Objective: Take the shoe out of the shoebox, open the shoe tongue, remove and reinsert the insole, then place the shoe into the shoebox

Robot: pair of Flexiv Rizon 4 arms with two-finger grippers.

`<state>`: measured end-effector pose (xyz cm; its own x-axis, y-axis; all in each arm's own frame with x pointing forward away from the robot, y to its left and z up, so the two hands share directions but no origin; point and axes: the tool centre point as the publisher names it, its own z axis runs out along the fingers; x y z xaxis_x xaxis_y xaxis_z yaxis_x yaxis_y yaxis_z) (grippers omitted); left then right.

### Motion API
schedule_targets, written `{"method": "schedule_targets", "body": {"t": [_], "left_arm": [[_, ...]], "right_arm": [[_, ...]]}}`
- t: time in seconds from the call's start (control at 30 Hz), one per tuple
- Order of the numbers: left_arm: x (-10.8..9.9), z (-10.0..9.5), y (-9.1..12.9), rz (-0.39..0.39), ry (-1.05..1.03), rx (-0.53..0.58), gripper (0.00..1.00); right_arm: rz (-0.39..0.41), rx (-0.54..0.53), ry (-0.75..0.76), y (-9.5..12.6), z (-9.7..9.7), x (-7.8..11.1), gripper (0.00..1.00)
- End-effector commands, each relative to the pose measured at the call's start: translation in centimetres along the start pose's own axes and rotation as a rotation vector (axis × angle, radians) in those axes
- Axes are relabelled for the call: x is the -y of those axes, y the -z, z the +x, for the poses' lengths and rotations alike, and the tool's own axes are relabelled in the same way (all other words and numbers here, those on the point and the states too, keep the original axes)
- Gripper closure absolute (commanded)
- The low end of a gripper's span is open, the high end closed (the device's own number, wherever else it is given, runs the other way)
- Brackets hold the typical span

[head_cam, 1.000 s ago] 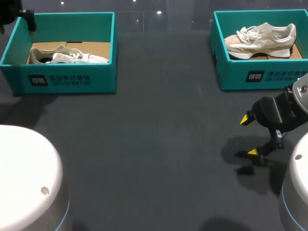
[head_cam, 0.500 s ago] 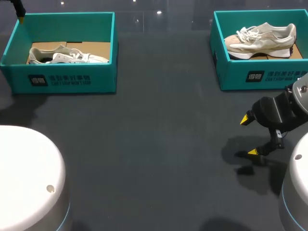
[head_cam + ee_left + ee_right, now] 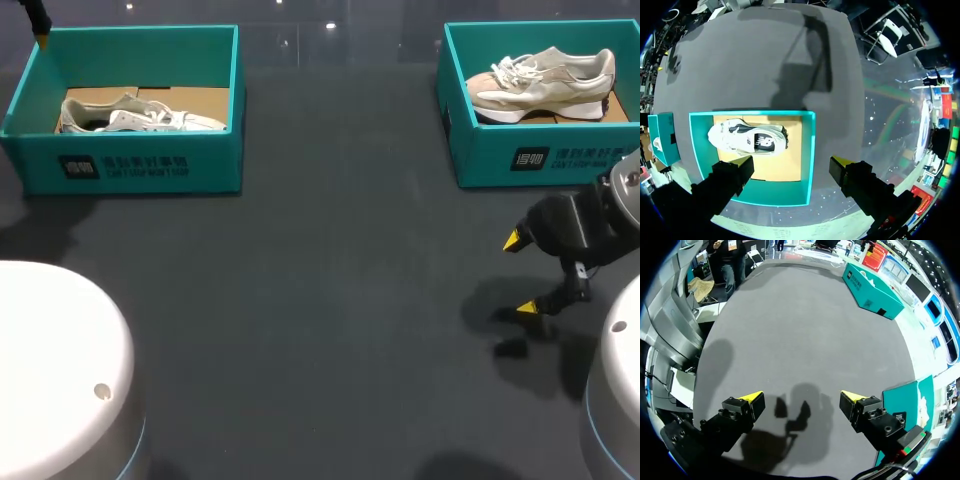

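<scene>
A dark grey matte counter (image 3: 330,300) is carrying 2 open teal cardboard shoeboxes, well apart at its far side. The left-hand teal shoebox (image 3: 130,165) is holding a white low-top trainer (image 3: 140,117), which is standing on the brown cardboard floor, upright on its sole, close to 1 long wall. The right-hand teal shoebox (image 3: 540,160) is holding a beige and cream lace-up trainer (image 3: 545,82), sitting sole-down with its side facing the front wall.

The left gripper (image 3: 792,162) is hanging high over the left-hand box with its yellow-tipped fingers spread wide and nothing between them. The white trainer is lying below and ahead, nearer 1 finger than the other. The right gripper (image 3: 520,274) is hovering over bare counter in front of the right-hand box, also wide open and empty, with only its shadow beneath it.

Neither shoe is out of its box yet, so the task is standing at its first step. The white trainer is probably going to feel light. Its upper is looking soft enough to collapse under a squeeze, while the sole should be stiffer. Pinching across the midfoot or the heel collar seems the surest hold, catching upper and sole together. The loose laces are offering nothing firm and could snag. The box looks light too and may slide or lift with the shoe, and its nearby wall is leaving little room for a finger on that side.
</scene>
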<state>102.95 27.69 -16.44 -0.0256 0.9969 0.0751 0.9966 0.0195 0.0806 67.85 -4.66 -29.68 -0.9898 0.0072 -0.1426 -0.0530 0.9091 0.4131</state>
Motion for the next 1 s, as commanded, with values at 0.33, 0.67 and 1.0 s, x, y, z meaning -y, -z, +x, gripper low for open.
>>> {"method": "schedule_targets", "body": {"t": [0.33, 0.67, 1.0], "left_arm": [[0.1, 0.1, 0.1, -0.001, -0.001, -0.001, 0.0], [0.1, 0.1, 0.1, -0.001, -0.001, -0.001, 0.0], [0.1, 0.1, 0.1, -0.001, -0.001, -0.001, 0.0]], "right_arm": [[0.263, -0.033, -0.237, 6.5, -10.8, 0.5, 0.0], [0.3, -0.021, -0.288, 8.5, -13.2, 1.2, 0.0], [0.314, 0.026, -0.391, 8.8, -14.9, 2.1, 0.0]]}}
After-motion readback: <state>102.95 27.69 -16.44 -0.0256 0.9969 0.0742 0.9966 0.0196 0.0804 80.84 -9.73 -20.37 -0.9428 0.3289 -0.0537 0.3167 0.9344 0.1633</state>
